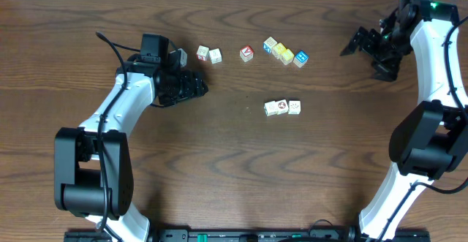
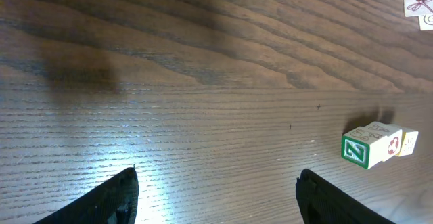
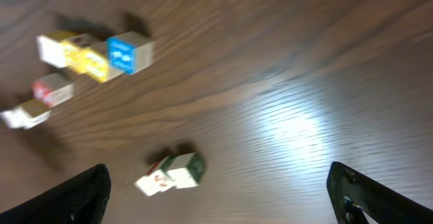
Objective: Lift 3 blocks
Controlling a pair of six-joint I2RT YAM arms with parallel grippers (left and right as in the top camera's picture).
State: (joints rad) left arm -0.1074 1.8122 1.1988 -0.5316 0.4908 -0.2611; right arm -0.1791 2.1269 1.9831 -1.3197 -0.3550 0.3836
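Three cream-white blocks [image 1: 282, 107] lie touching in a short row right of the table's middle, with faint reddish marks on top. In the left wrist view the blocks [image 2: 387, 144] recede at the lower right, and the nearest one shows a green side face. The right wrist view is blurred. There the blocks [image 3: 169, 173] lie on the table low in the frame. My left gripper [image 1: 197, 87] [image 2: 216, 176] is open and empty over bare wood, well to the left of the row. My right gripper [image 1: 360, 59] [image 3: 218, 170] is open wide and empty, up at the far right.
Along the far side are a pair of white cubes [image 1: 208, 54], a red-faced cube [image 1: 246, 53] and a diagonal row with yellow and blue cubes [image 1: 287, 53] [image 3: 101, 56]. More cubes [image 2: 418, 2] are cut off at the left wrist view's top right edge.
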